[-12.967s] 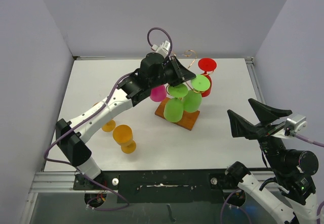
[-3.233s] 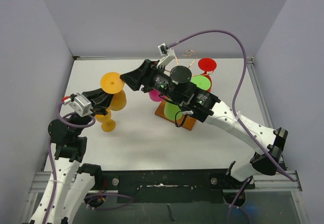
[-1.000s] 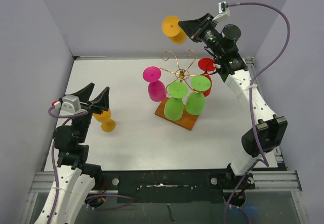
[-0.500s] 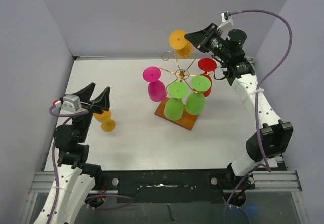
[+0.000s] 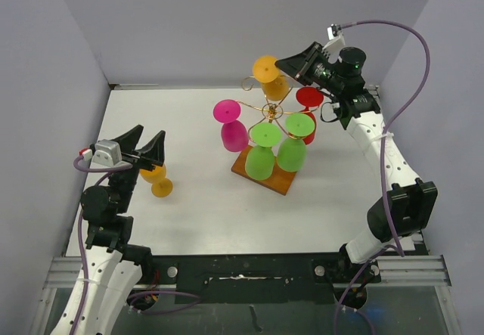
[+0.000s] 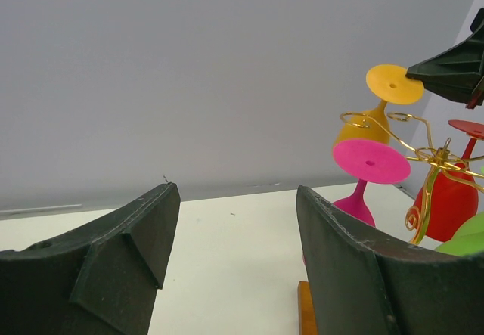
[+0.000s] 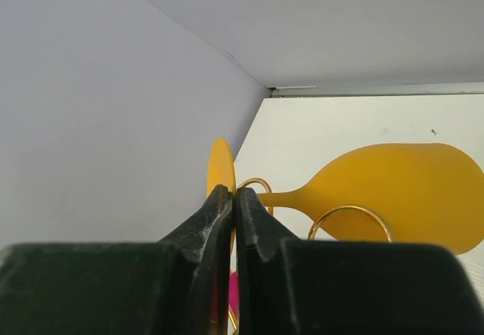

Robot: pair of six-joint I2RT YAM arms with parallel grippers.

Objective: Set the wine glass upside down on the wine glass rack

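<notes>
Your right gripper (image 5: 283, 63), clamped on the foot of the inverted orange plastic wine glass (image 5: 267, 69), has lowered it from overhead to the rear arm of the gold wire wine glass rack (image 5: 281, 181). Can't tell if the stem is seated, so check before release. Left gripper (image 6: 236, 193) idles, jaws apart.

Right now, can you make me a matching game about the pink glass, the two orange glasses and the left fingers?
Things:
1. pink glass
2. orange glass by the back wall
3. orange glass by the left arm
4. left fingers

States:
a. wide open, holding nothing
b. down on the table
c. pinched by its foot in the right fingers
d. upside down on the rack, no fingers on it

Pairs: 1-d, 2-c, 3-b, 4-a.
</notes>
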